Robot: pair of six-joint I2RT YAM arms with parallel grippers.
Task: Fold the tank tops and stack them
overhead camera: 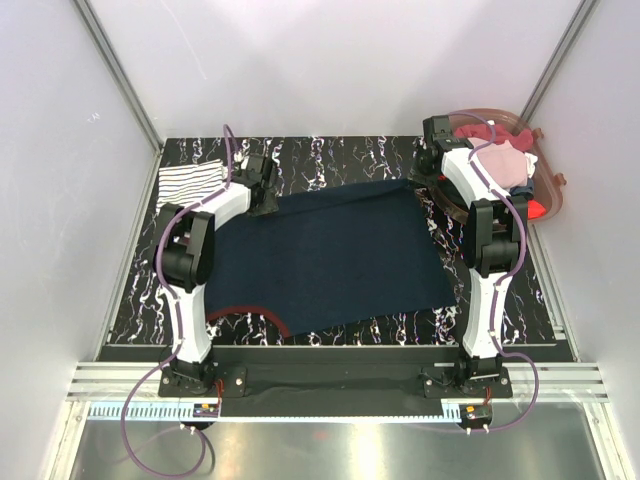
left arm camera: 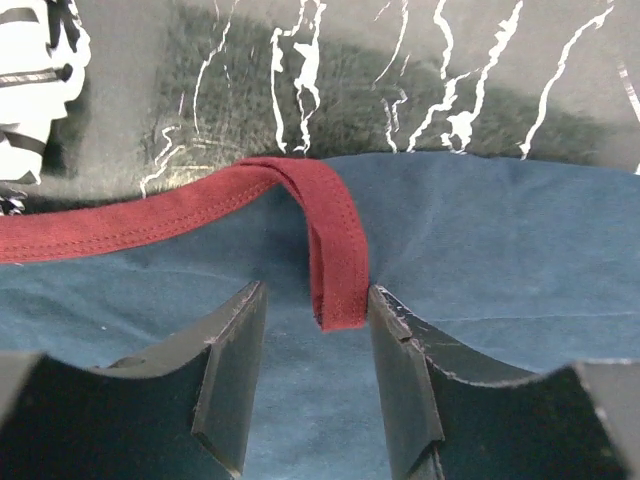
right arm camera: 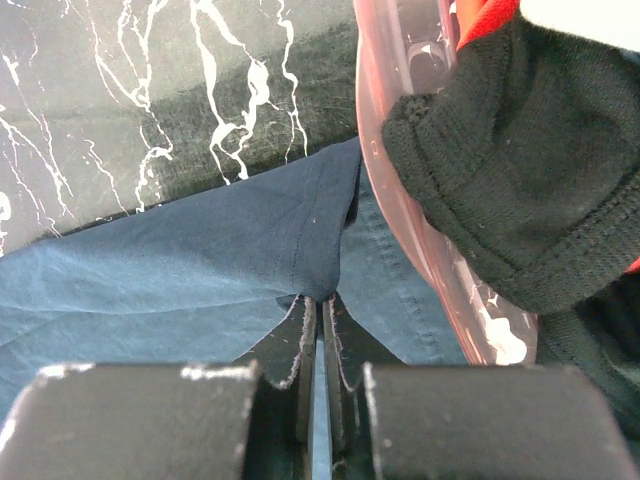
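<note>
Top external view: navy tank top [overhead camera: 340, 255] lies spread over the middle of the table [overhead camera: 330, 160]. Its far edge is held by the right arm only, presumably for a fold. Striped tank top [overhead camera: 190, 182] lies apart at the far-left corner, likely the base of the stack.

Left wrist view: left gripper [left arm camera: 315, 300] fingers spread. Red strap [left arm camera: 335, 250] lies loose between them, not pinched.

Right wrist view: right gripper [right arm camera: 318, 310] fingers pressed together on a navy corner, just beside the pink basket [right arm camera: 400, 200] at the far-right corner.
</note>
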